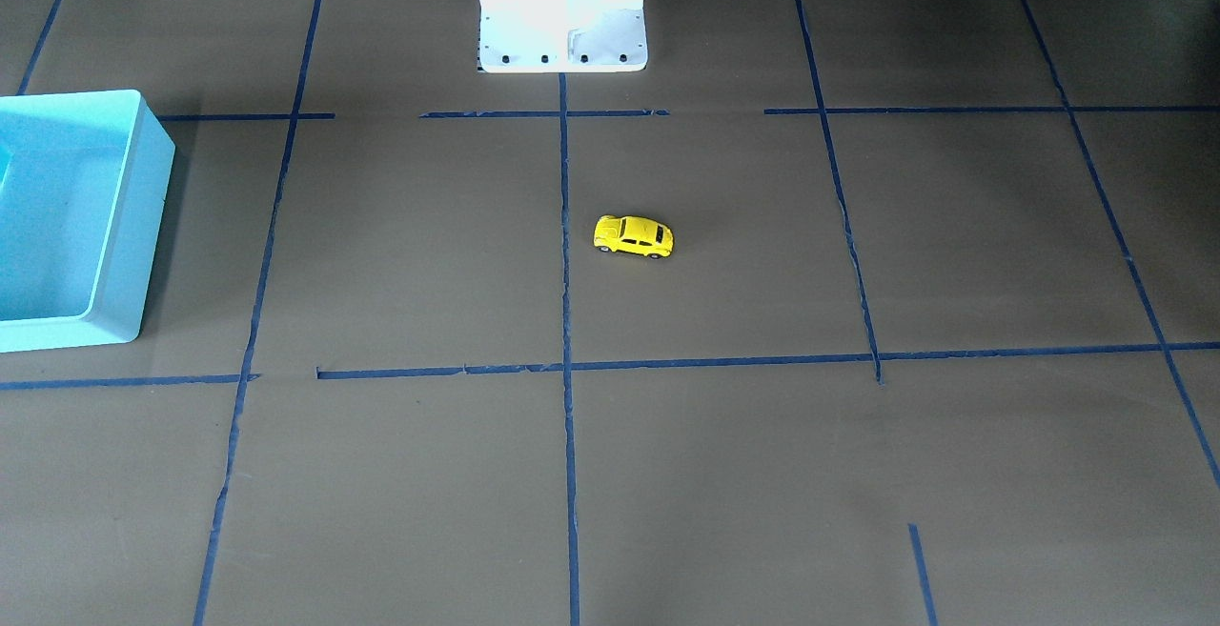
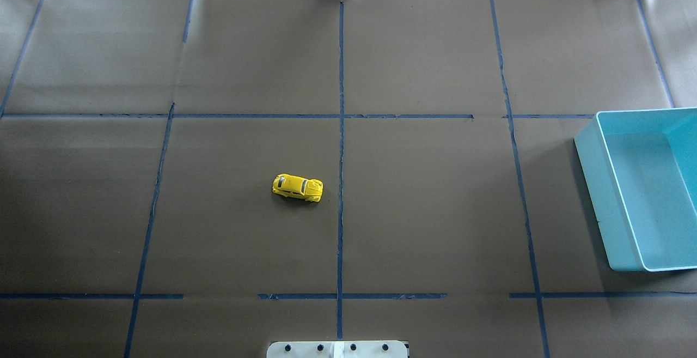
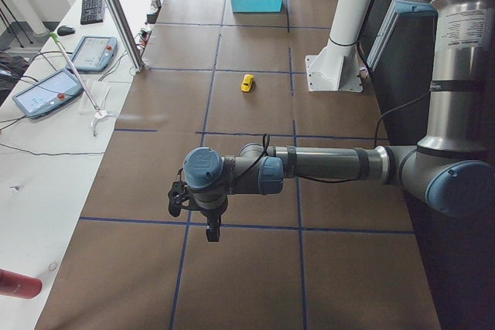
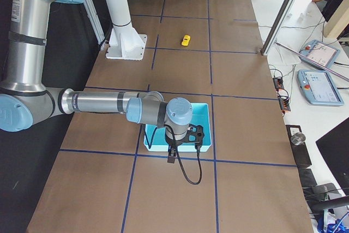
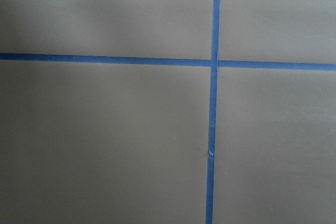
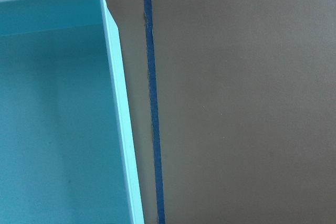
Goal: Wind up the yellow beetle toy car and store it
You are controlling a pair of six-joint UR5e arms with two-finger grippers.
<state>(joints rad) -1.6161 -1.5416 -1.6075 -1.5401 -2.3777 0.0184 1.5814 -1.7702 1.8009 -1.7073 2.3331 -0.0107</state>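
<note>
Paper (image 2: 435, 211) covers the bench, crossed by blue tape lines (image 2: 341, 145). On it the car (image 2: 297, 187) stands on its wheels near the middle, just to our left of the centre line and broadside to the robot-side edge, with paper on every side. We see the bin (image 2: 593, 194) toward the right end, open side up and well apart from the car. The white base (image 2: 337, 349) sits at the middle of the robot-side edge. Our left gripper (image 3: 213, 229) hangs toward the left end, above a tape crossing, and our right gripper (image 4: 172, 159) hangs above the bin's rim. Both show only from the side cameras, and their fingers are spread wide.
</note>
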